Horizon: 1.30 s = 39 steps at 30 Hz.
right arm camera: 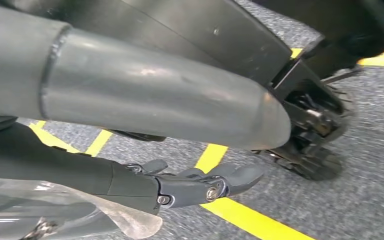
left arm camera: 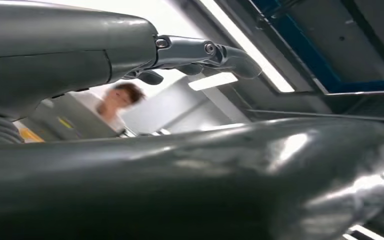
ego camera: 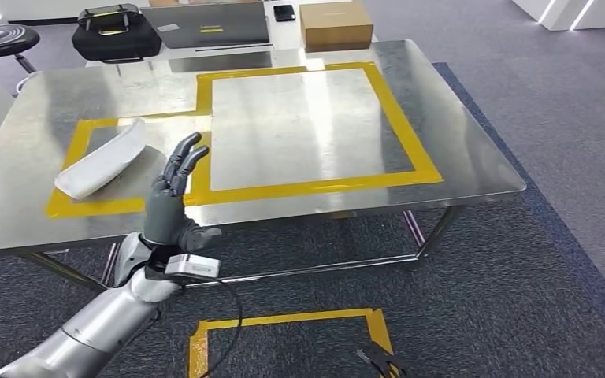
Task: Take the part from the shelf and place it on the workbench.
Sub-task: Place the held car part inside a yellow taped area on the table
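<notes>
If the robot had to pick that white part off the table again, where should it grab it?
Probably across the narrow width near the middle of the white part, coming from above. It lies long and slightly curved, slanting inside the smaller yellow tape outline, so its long edges are free. The left hand, raised with fingers apart just beside it, is nearest.

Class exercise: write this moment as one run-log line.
part: on workbench, in smaller taped box | left hand: raised beside it, fingers apart, holding nothing | right hand: hanging over floor
</notes>
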Motion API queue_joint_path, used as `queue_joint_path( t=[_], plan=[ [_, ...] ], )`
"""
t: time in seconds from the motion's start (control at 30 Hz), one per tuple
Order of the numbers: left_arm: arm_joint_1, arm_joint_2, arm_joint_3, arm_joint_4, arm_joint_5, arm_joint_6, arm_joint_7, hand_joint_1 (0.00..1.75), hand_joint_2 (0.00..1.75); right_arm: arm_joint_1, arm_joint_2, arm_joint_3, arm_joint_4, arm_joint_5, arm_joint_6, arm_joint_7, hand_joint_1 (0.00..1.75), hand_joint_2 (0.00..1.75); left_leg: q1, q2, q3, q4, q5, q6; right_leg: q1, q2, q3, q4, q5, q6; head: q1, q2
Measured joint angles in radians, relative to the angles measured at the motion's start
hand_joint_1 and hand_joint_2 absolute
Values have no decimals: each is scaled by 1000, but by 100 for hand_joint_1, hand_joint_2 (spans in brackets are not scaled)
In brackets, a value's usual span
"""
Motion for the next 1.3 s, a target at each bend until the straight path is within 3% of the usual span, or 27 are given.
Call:
queue_joint_path(
  t=[0.07, 0.1, 0.17, 0.2, 0.27, 0.33, 0.37, 0.4, 0.43, 0.5, 0.57, 0.63, 0.7, 0.73, 0.83, 0.87, 0.9, 0.93, 0.97, 1.03, 1.1, 1.13, 1.2, 1.23, 1.3],
  plan=[
    [13, -10, -50, -47, 32, -4, -15, 0, 0, -2, 2, 0, 0, -1, -2, 5, 0, 0, -6, -1, 77, -119, -2, 13, 1, -1, -9, 1, 14, 9, 1, 0],
    [21, -13, -71, -66, 43, -3, -22, 0, 0, -4, 3, 1, 0, -2, -3, 6, 0, 0, -9, -1, 89, -144, -8, 18, 0, -1, -11, 0, 22, 15, 0, 0],
    [40, -16, -110, -100, 63, 4, -42, 0, 0, -5, 4, 2, 0, -2, -5, 8, 0, 0, -12, 1, 85, -155, 6, 28, -4, -1, -14, -4, 33, 28, -2, 0],
    [50, -16, -128, -116, 68, 10, -53, 0, 0, -4, 5, 2, 0, -3, -7, 9, 0, 0, -10, 2, 79, -159, 16, 35, -5, 0, -20, 3, 21, 33, -2, 0],
    [75, -17, -156, -149, 56, 18, -70, 0, 0, -4, 5, 3, 0, -3, -10, 10, 0, 0, -6, 6, 61, -166, 41, 46, -5, 1, -46, 67, -55, 41, 2, 0],
    [114, -14, -169, -184, 25, 20, -74, 0, 0, -4, 5, 4, 0, -3, -13, 9, 0, 0, -6, 8, 32, -163, 61, 50, -6, 1, -78, 196, -149, 47, 6, 0],
    [137, -12, -172, -203, 13, 20, -75, 0, 0, -4, 5, 4, 0, -4, -15, 9, 0, 0, -6, 9, 17, -161, 71, 49, -6, 1, -84, 250, -169, 50, 6, 0],
    [161, -9, -172, -224, 7, 21, -75, 0, 0, -3, 4, 4, 0, -5, -16, 8, 0, 0, -6, 10, 1, -157, 80, 48, -6, 0, -77, 277, -167, 52, 6, 0],
    [185, -8, -170, -251, 6, 21, -75, 0, 0, -2, 4, 4, 0, -8, -17, 7, 0, 0, -6, 11, -14, -153, 88, 45, -7, 0, -53, 268, -146, 54, 6, 0],
    [243, -11, -154, -327, 5, 22, -75, 0, 0, -1, 2, 4, 0, -15, -21, 4, 0, 0, -5, 12, -40, -139, 99, 37, -11, 1, 42, 156, -108, 56, 6, 0],
    [300, -31, -113, -421, -21, 24, -75, 0, 0, 0, 2, 3, 0, -20, -24, 1, 0, 0, -8, 12, -59, -122, 109, 28, -13, 5, 132, 31, -117, 53, 7, 0],
    [344, -61, -59, -501, -65, 26, -75, 0, 0, 3, 2, 3, 1, -23, -23, 3, 0, 0, -10, 12, -67, -115, 122, 17, -10, 8, 150, -6, -130, 41, 8, 0],
    [384, -85, -7, -559, -84, 26, -75, 0, 0, 10, 2, 3, 2, -27, -18, 7, 0, 0, -7, 9, -72, -109, 119, 6, -11, 3, 134, -5, -118, 22, 8, 0],
    [403, -96, 18, -583, -80, 26, -75, 0, 0, 14, 2, 3, 2, -28, -17, 9, 0, 0, -5, 7, -79, -89, 91, 1, -11, 1, 125, -6, -109, 11, 6, 0],
    [446, -126, 86, -631, -44, 26, -75, 0, 0, 22, 3, 3, 3, -31, -17, 8, 0, 0, -3, 5, -113, 69, -57, -10, -10, -5, 95, -6, -76, -6, 2, 0],
    [458, -134, 107, -638, -23, 26, -75, 0, 0, 24, 2, 3, 3, -33, -18, 6, 0, 0, -3, 5, -118, 121, -83, -11, -8, -6, 82, -5, -64, -7, 2, 0],
    [471, -142, 128, -642, 10, 26, -75, 0, 0, 26, 2, 3, 3, -35, -19, 4, 0, 0, -3, 5, -111, 151, -86, -10, -5, -7, 66, -4, -51, -7, 2, 0],
    [484, -150, 148, -642, 55, 26, -75, 0, 0, 27, 2, 2, 3, -37, -19, 2, 0, 0, -3, 4, -89, 148, -68, -6, -2, -7, 49, -3, -39, -7, 1, 0],
    [494, -157, 167, -637, 105, 26, -75, 0, 0, 29, 2, 1, 3, -39, -20, -1, 0, 0, -5, 4, -52, 110, -40, 1, 1, -7, 33, -2, -27, -7, 1, 0],
    [503, -168, 203, -607, 227, 24, -73, 0, 0, 30, 4, -2, 3, -45, -23, -8, 0, 0, -12, 4, 55, -34, -13, 22, 6, -6, 9, -1, -6, -4, 1, 0],
    [499, -174, 236, -530, 376, 19, -52, 0, 0, 30, 7, -7, 3, -55, -29, -14, 0, 0, -21, 4, 124, -146, -21, 36, 7, -8, -1, -3, 15, 4, 1, 0],
    [495, -174, 253, -476, 448, 13, -37, 0, 0, 31, 7, -10, 3, -60, -31, -15, 0, 0, -26, 4, 134, -168, -24, 39, 6, -9, -3, -5, 26, 9, -1, 0],
    [472, -174, 300, -332, 553, -11, -6, 0, 0, 33, 8, -16, 4, -68, -33, -16, 0, 0, -26, 7, 120, -179, -1, 45, 3, -9, -7, -8, 36, 20, -5, 0],
    [452, -173, 328, -245, 590, -29, 11, 0, 0, 34, 8, -19, 4, -71, -35, -16, 0, 0, -23, 8, 109, -184, 13, 51, 3, -6, -17, 4, 16, 25, -4, 0],
    [404, -173, 389, -39, 646, -76, 30, 0, 0, 33, 5, -23, 4, -74, -39, -17, 0, 0, -18, 11, 79, -189, 41, 59, 1, -1, -47, 84, -75, 34, 0, 0]
  ],
)
